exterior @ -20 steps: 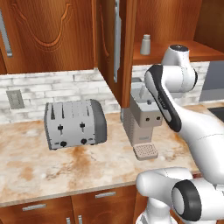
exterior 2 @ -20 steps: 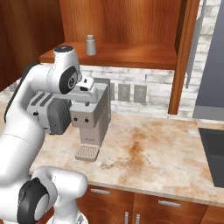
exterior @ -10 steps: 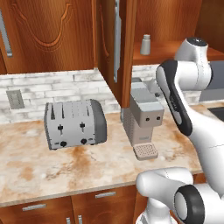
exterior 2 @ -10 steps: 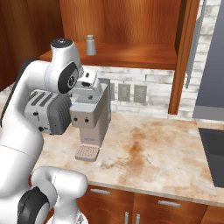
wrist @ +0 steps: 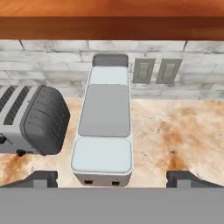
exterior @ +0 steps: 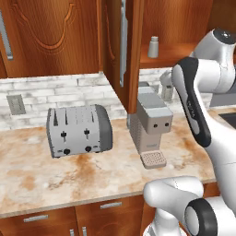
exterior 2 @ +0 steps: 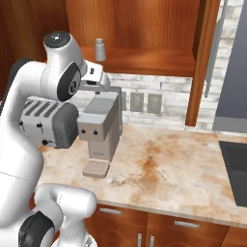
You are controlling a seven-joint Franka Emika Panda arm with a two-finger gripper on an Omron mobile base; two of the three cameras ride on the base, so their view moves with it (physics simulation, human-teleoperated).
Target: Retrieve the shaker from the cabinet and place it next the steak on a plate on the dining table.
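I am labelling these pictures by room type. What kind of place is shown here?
A home kitchen, most likely. A toaster and a coffee machine stand on a marbled counter against a brick backsplash, and a wooden wall cabinet stands open above them with a small shaker on its shelf.

The shaker (exterior: pixel 153 46) is grey. The cabinet (exterior: pixel 55 37) is reddish-brown wood. The counter (exterior 2: pixel 164 169) is beige with rust swirls. The toaster (exterior: pixel 79 130) is silver and dark grey.

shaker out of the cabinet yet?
No, the shaker stands on the open cabinet shelf, and the gripper is open over the coffee machine.
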